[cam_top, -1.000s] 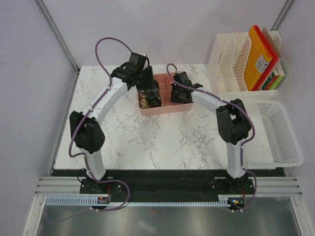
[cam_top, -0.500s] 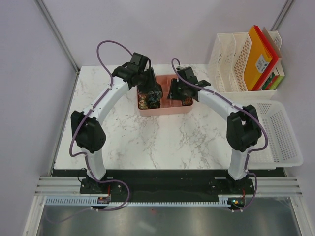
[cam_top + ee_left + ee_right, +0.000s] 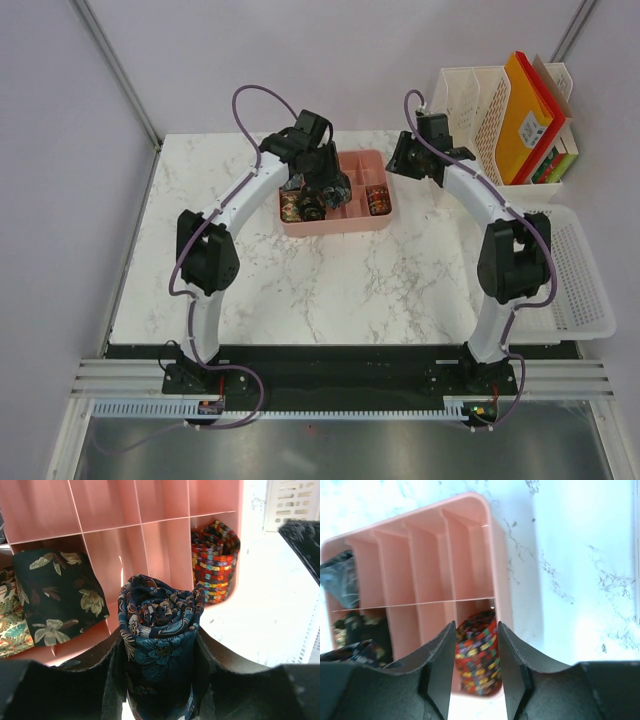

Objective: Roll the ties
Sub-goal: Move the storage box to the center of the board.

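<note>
A rolled dark blue floral tie (image 3: 159, 611) stands upright between the pads of my left gripper (image 3: 160, 647), which is shut on it over the pink tray (image 3: 338, 227). In the tray sit a dark leaf-patterned coil (image 3: 59, 600), a pale floral coil (image 3: 9, 630) at the far left, and a red-orange multicoloured coil (image 3: 216, 560) in the front right compartment (image 3: 377, 199). My right gripper (image 3: 476, 667) is open and empty. It hangs well above that red-orange coil (image 3: 478, 652), off the tray's right end (image 3: 412, 156).
A white file rack (image 3: 470, 130) with orange and red folders stands at the back right. A white mesh basket (image 3: 565, 270) lies along the table's right edge. Purple cables arch over both arms.
My right gripper opened, left the red-orange coil in the tray and drew back up and to the right. My left arm shifted slightly right, still holding the blue tie.
</note>
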Motion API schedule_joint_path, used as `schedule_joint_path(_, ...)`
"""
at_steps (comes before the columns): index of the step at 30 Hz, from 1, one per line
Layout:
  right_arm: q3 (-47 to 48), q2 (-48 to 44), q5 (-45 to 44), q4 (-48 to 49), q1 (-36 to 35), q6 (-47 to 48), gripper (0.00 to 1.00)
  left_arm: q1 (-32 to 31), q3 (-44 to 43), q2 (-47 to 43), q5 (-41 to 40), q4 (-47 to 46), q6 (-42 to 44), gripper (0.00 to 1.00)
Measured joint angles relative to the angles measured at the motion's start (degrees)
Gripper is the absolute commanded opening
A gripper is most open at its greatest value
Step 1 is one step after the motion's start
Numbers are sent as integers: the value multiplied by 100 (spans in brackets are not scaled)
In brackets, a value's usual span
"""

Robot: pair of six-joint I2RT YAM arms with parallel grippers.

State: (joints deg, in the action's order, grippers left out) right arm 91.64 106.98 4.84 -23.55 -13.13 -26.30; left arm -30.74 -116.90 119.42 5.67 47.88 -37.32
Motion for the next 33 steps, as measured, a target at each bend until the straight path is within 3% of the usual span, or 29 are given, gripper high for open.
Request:
schedule_joint_path(10, 55, 1086, 70, 190, -7, 83, 39, 85, 227, 98, -149, -2, 2, 2)
schedule_joint_path(20, -59, 1093, 142, 455, -22, 68, 1, 234, 632, 94, -365, 55, 24, 2)
schedule_joint_path(33, -887, 551, 46, 745, -328, -190, 0, 238, 693, 31, -656, 278, 201, 2)
